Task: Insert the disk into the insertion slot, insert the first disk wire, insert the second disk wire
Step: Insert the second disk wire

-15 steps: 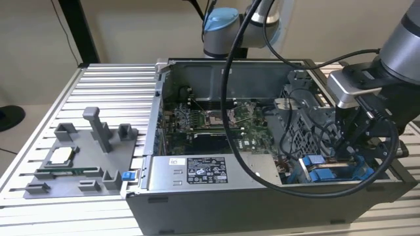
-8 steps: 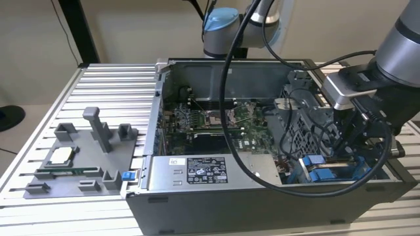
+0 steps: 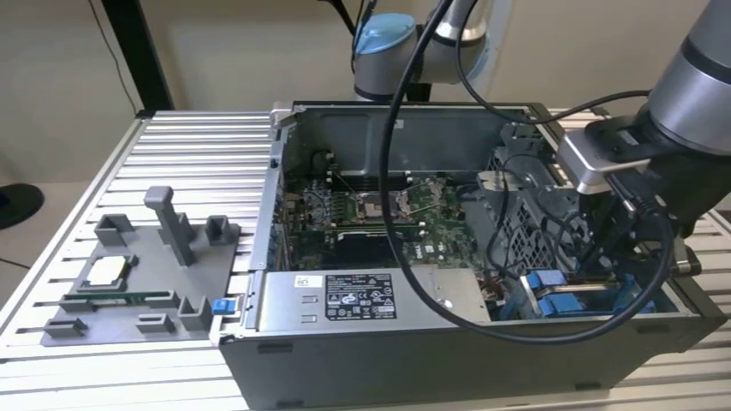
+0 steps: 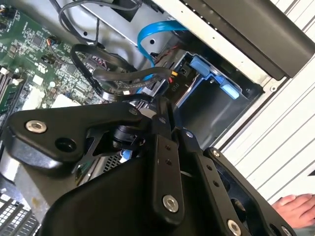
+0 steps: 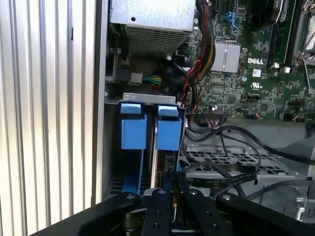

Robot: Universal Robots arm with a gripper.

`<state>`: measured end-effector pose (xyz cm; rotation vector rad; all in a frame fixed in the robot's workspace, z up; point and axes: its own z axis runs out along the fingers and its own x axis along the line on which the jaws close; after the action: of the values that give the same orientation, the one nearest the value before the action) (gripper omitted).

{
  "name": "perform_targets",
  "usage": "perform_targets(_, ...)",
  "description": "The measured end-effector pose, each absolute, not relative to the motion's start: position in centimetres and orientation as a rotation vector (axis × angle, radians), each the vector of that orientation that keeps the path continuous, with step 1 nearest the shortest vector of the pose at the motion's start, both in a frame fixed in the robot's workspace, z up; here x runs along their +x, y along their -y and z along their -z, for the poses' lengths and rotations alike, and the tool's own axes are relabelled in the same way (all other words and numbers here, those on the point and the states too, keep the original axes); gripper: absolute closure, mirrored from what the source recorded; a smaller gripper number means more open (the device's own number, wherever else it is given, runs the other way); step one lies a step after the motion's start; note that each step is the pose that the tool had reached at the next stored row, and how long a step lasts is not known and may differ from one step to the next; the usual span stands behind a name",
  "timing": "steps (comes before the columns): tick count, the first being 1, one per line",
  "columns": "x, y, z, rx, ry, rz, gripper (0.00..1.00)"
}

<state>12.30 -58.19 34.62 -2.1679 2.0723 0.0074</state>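
One black gripper (image 5: 170, 196) lowered just above blue-railed grey metal insertion slot (image 5: 150, 128); opening impossible to tell.

Exterior overlooks case (image 3: 457, 342); wrist views close inside.

arm (image 3: 697, 94): 1 | gripper (image 5: 170, 189): 1 | PC case (image 3: 457, 364): 1 | power supply (image 3: 342, 300): 1 | motherboard (image 3: 365, 218): 1 | blue carrier tabs (image 5: 134, 126): 2 | grey fixture tray (image 3: 126, 291): 1 | hand (image 4: 298, 209): 1
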Motion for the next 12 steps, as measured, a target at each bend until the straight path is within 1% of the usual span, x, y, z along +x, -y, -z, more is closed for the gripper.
perform_targets(12, 12.24, 58.19, -34.72, -2.168, -2.072, 0.003, 1.00)
